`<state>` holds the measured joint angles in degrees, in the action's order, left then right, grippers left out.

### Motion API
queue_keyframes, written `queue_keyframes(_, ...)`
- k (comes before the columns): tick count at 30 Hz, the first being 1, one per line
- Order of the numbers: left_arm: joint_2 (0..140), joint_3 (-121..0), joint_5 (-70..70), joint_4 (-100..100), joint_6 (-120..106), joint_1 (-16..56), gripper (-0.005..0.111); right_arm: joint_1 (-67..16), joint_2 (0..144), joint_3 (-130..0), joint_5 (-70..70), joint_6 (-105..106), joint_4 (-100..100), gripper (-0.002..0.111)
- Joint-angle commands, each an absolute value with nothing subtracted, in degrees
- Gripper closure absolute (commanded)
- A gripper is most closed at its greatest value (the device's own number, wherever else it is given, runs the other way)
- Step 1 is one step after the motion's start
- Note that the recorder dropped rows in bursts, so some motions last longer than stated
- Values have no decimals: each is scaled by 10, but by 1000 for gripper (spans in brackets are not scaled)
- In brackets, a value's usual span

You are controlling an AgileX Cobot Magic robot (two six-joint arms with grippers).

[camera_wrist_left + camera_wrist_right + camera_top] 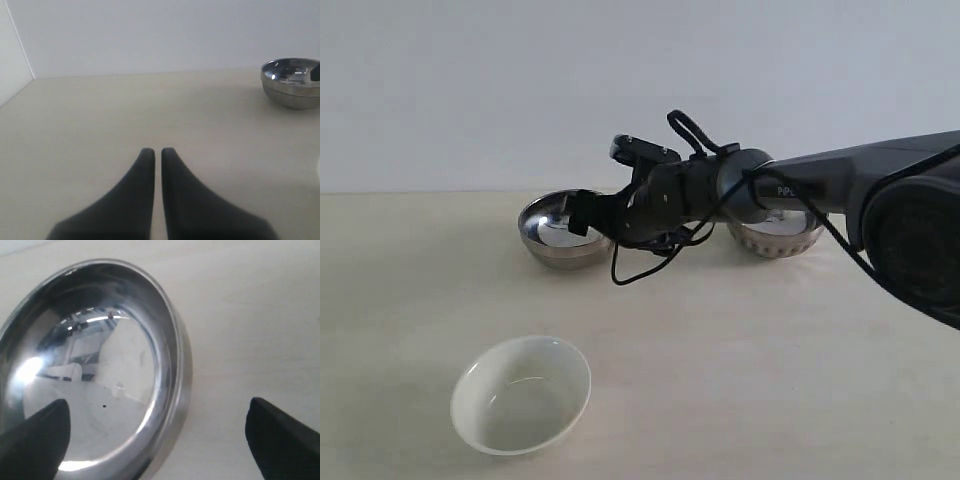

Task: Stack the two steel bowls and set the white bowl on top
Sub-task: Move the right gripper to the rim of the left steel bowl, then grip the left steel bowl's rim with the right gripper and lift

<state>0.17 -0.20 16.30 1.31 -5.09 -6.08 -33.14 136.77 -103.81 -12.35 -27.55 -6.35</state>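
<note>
A smooth-walled steel bowl (552, 238) stands upright at the back of the table. My right gripper (593, 222) reaches across to its right rim and stands open. In the right wrist view the rim of this bowl (172, 355) lies between the two fingers, one finger (37, 435) over the inside and the other outside over the table, neither touching it. The second steel bowl (775, 238), with a dimpled wall, sits to the right, partly behind the arm. The white bowl (520, 395) rests empty near the front left. My left gripper (154, 151) is shut on nothing, high over bare table, with the smooth steel bowl (292, 82) far off.
The right arm (840, 180) stretches in from the right above the table, with a loose black cable (640, 270) hanging under the wrist. A white wall (620, 80) closes the back of the table.
</note>
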Motion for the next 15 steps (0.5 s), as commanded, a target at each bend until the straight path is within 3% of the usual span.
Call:
queue_keyframes(1,0,0,163,15,-44,-61,103,-333,1367,-1042,-107,-280,-71,23)
queue_keyframes(15,0,0,163,15,-44,-61,103,-344,1367,-1042,-102,-280,-71,23)
